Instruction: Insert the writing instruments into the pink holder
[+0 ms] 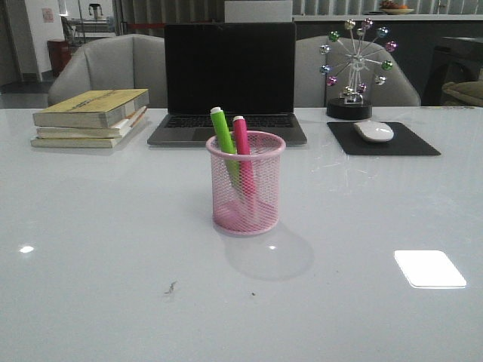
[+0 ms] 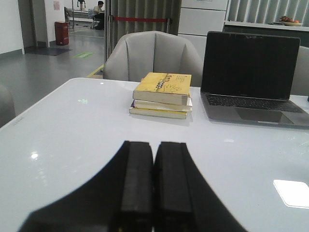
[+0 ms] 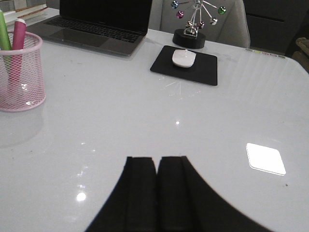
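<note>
Both markers, green marker (image 1: 223, 134) and pink marker (image 1: 241, 143), stand tilted inside the pink holder (image 1: 246, 188). It sits nearer the right end effector (image 3: 157, 193), apparently; both it and the left end effector (image 2: 153, 188) are pressed together, empty.

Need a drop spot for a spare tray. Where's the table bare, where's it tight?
Bare: the whole near half of the table, both sides of the pink holder, and the strip between it and the laptop. Crowded: the far edge, with books, laptop, mouse pad and ornament.
</note>
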You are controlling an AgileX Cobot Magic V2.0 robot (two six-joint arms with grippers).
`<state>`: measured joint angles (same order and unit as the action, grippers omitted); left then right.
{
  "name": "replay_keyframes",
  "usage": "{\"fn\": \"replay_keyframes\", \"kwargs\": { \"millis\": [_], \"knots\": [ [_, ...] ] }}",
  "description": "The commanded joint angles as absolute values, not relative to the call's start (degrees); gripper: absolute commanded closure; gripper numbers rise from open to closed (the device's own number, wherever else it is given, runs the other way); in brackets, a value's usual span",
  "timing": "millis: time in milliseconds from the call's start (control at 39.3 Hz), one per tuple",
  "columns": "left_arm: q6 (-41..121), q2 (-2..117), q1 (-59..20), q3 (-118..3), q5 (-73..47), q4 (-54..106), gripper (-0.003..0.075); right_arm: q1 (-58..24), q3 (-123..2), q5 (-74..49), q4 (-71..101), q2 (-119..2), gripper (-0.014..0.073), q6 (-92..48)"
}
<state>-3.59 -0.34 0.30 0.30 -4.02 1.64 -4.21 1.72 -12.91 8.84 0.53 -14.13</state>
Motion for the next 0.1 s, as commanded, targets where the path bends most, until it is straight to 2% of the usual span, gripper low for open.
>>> {"fn": "replay_keyframes", "kwargs": {
  "millis": [0, 76],
  "knots": [
    [-4.2, -1.6, 0.0, 0.5, 0.9, 2.0, 0.0628, -4.3, 1.8, -8.2, 8.7, 1.7, 0.0545, -14.6],
    [-4.2, -1.6, 0.0, 0.5, 0.9, 2.0, 0.0628, -4.3, 1.8, -8.2, 8.7, 1.7, 0.0545, -14.6]
  ]
}}
